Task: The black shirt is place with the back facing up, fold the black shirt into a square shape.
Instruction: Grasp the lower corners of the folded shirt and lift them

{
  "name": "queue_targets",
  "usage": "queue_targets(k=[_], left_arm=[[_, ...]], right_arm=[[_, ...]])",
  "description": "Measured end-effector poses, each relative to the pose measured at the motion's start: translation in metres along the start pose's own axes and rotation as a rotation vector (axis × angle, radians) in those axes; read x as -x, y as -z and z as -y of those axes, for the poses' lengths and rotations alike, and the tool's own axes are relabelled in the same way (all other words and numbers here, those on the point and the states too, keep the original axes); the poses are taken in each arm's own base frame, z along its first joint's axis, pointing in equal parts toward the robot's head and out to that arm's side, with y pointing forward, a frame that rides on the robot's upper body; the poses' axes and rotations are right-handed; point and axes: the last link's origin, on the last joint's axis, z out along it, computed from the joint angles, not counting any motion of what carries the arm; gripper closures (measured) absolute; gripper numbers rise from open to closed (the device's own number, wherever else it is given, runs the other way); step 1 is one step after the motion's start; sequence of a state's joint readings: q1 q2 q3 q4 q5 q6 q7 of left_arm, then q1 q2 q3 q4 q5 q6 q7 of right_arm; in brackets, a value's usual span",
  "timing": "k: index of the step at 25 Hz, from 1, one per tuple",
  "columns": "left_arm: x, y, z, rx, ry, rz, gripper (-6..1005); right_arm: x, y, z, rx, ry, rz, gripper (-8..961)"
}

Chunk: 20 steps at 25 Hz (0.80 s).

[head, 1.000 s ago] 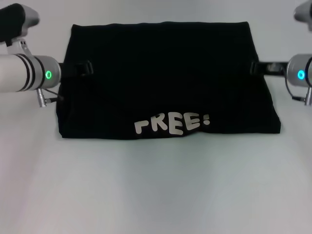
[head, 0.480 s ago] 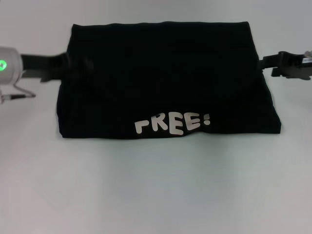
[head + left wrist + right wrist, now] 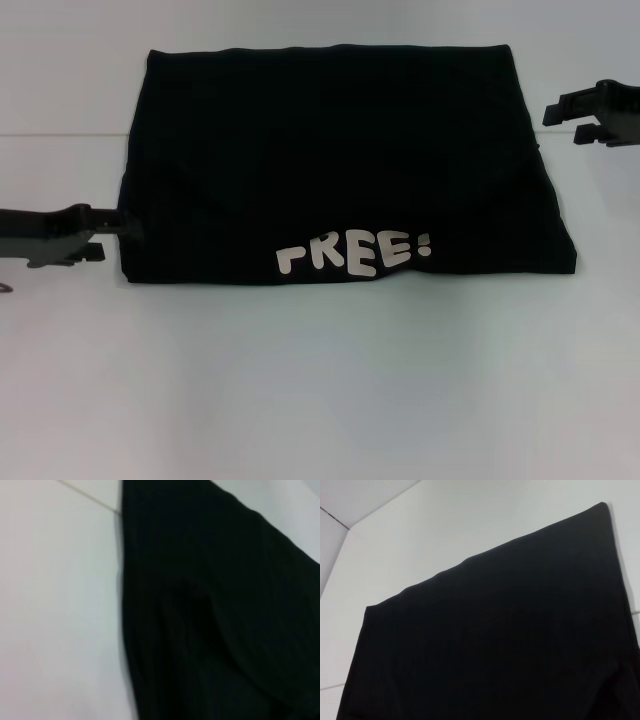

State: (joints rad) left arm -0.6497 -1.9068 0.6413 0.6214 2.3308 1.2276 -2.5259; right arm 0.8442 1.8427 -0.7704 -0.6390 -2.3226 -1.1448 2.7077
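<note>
Shirt (image 3: 340, 160) folded on worktop (image 3: 320, 380). My left pincer (image 3: 112, 228) at hem, right pincer (image 3: 560, 115) clear; fingers of both spread apart. Snag risks dragging fold open.

A plain black soft cloth t-shirt (image 3: 340, 150) carries chunky white "FREE!" lettering (image 3: 355, 252). It lies on a pale grey-white smooth tabletop (image 3: 320, 380). Both rigid grippers, left (image 3: 100, 228) and right (image 3: 560, 112), are black.

Head cam looks forward and down over the whole black shirt (image 3: 340, 160) on the table (image 3: 320, 380). Left wrist cam sits close at its left edge; right wrist cam looks across from the right. All share the shirt.
</note>
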Motion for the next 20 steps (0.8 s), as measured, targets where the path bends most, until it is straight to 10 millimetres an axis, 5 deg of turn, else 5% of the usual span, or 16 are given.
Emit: queue_targets(k=[6, 18, 20], left_arm=[[0.008, -0.012, 0.002, -0.018, -0.006, -0.008, 190], [0.009, -0.034, -0.005, -0.073, -0.056, -0.019, 564], [0.009, -0.034, -0.006, -0.072, -0.059, -0.015, 565]], right_arm=[[0.0, 0.0, 0.001, 0.001, -0.001, 0.0, 358], [-0.003, 0.0, 0.006, -0.008, -0.004, 0.004, 359], [-0.003, 0.001, 0.007, -0.009, -0.005, 0.004, 359]])
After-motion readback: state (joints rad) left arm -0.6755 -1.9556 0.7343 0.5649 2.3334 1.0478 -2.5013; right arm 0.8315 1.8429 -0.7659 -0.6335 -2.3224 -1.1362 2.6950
